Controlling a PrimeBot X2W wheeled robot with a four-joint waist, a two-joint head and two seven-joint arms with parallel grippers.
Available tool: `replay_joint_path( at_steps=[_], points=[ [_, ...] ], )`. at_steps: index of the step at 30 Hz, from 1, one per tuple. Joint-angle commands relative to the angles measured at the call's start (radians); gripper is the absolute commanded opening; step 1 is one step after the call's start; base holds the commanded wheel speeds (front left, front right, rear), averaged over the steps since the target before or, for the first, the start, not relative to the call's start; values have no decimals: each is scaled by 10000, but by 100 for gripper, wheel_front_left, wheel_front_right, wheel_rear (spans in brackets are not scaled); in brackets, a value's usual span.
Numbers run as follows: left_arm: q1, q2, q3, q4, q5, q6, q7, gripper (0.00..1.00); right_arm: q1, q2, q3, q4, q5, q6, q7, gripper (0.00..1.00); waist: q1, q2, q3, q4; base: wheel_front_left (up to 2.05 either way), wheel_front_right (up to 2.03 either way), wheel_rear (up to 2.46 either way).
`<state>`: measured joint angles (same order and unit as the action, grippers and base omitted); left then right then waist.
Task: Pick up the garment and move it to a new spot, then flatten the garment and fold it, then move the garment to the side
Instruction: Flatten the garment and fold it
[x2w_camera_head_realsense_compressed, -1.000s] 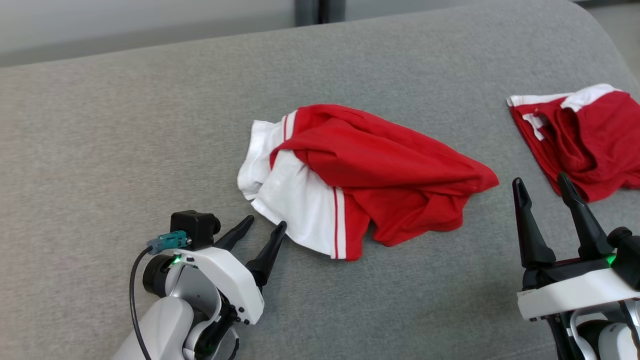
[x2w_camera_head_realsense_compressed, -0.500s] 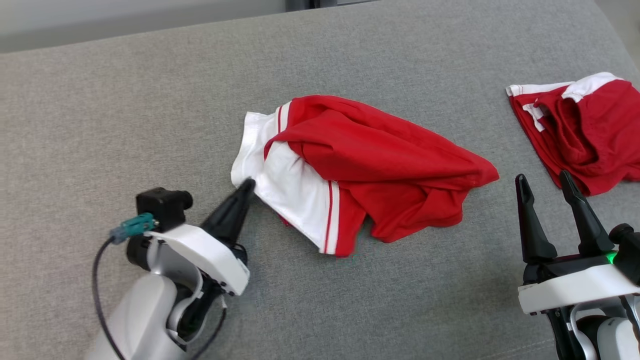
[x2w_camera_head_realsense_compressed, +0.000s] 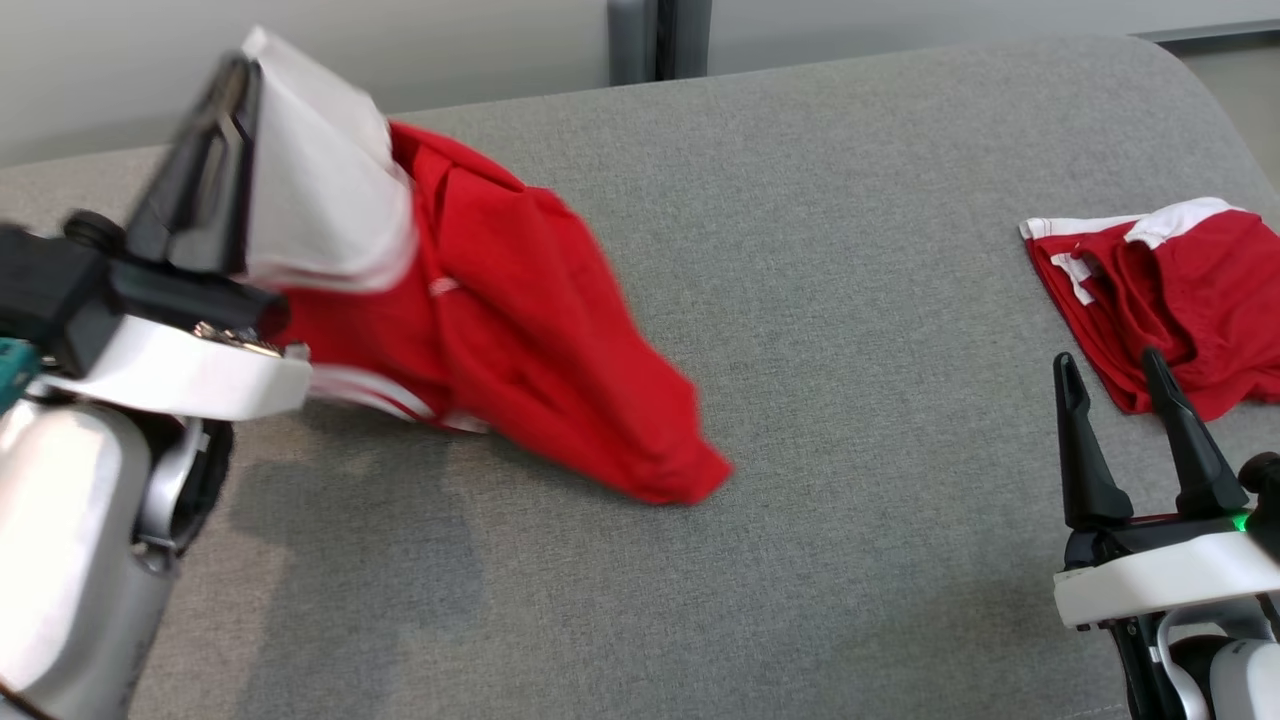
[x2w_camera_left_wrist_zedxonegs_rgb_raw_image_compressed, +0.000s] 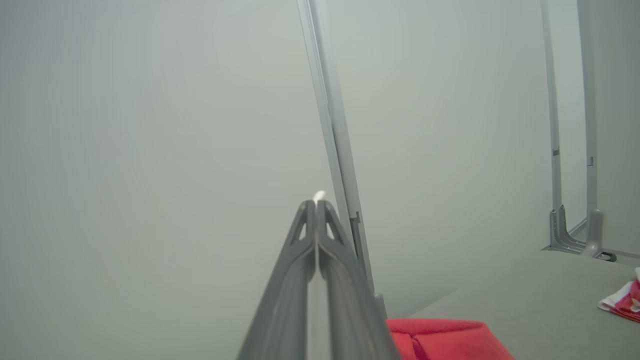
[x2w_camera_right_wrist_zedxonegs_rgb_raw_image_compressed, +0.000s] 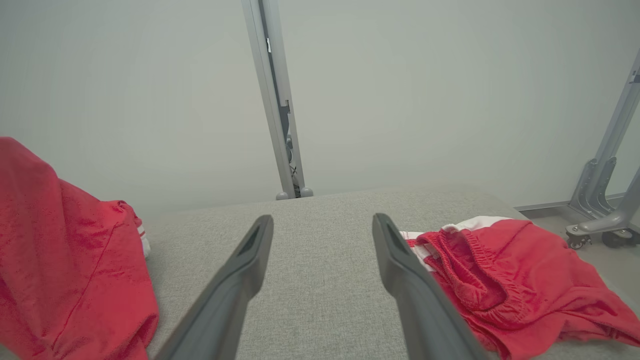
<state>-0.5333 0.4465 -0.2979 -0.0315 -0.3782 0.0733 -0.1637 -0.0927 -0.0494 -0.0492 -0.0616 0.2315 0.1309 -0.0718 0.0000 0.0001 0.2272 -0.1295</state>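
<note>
Over woven cushion (x2w_camera_head_realsense_compressed: 850, 250), limp red garment (x2w_camera_head_realsense_compressed: 540, 330) (left claw (x2w_camera_head_realsense_compressed: 238, 70) pinching)

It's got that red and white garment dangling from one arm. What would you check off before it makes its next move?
1. Left gripper has its fingers closed on the garment at its white edge: ok.
2. Garment fully off the grey cushion: not ok, its red lower end looks to touch the surface.
3. Right gripper open and holding nothing, free to help: ok.
4. Second garment lies apart near the cushion's right edge, not caught up with the lifted one: ok.
5. Grip firm enough not to slip: cannot tell, the cloth by the fingers is blurred.
</note>
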Motion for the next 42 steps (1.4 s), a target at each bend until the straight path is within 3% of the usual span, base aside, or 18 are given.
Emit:
replay_joint_path(
  at_steps=[1, 5, 9, 15, 19, 20, 22, 24, 25, 27, 32, 37, 42],
  points=[
    [-109, 112, 11, -302, 155, 55, -26, 0, 45, -31, -48, 8, 64, -2, -58, 100, 0, -1, -55, 37, 0, 0, 0],
    [431, 364, -245, -1057, 225, 37, 525, 0, 151, -31, -110, 24, 139, -2, -82, 100, 0, -1, -120, 67, 0, 0, 0],
    [1981, 206, -519, -1209, -153, 363, 857, 0, 200, -31, -143, 57, 282, -2, -112, 100, 0, -1, -52, 75, 0, 0, 0],
    [4334, -282, -513, 25, -956, 851, 447, 0, 236, -31, -186, 72, 301, -2, -49, 100, 0, -1, 159, 301, 0, 0, 0],
    [4917, -492, -417, 805, -1365, 771, 110, 0, 171, -32, -251, 31, 210, -2, 20, 100, 0, -1, 194, 505, 0, 0, 0],
    [5155, -635, -337, 1668, -1665, 586, -126, 0, 88, -31, -281, -14, 95, -2, 125, 100, 0, -1, 187, 725, 0, 0, 0],
    [5144, -764, -400, 2122, -1801, 449, -224, 0, 75, -31, -279, -40, 66, -2, 195, 100, 0, -1, 148, 859, 0, 0, 0],
    [5051, -980, -357, 2331, -1970, 340, -404, 45, 103, -34, -306, -60, 8, -2, 241, 100, 0, -1, 68, 994, 0, 0, 0],
    [4883, -1107, -194, 2341, -2009, 307, -662, 100, 131, -31, -294, -104, -50, -2, 278, 100, 0, -1, -27, 1111, 0, 0, 0],
    [4773, -1274, 11, 2153, -2037, 270, -836, 100, 171, -34, -275, -167, -150, -2, 336, 100, 0, -1, -158, 1209, 0, 0, 0],
    [4524, -1432, 524, 1020, -1465, 648, -983, 100, 282, -34, -195, -330, -313, -2, 453, 100, 0, -1, -548, 1350, 0, 0, 0],
    [4348, -1332, 791, 20, -885, 1199, -986, 100, 395, -32, 71, -433, -529, -2, 593, 100, 0, -1, -955, 1374, 0, 0, 0],
    [4433, -992, 746, -370, -605, 1378, -613, 100, 519, -32, 354, -471, -625, -2, 712, 100, 0, -1, -1238, 1340, 0, 0, 0]
  ],
)
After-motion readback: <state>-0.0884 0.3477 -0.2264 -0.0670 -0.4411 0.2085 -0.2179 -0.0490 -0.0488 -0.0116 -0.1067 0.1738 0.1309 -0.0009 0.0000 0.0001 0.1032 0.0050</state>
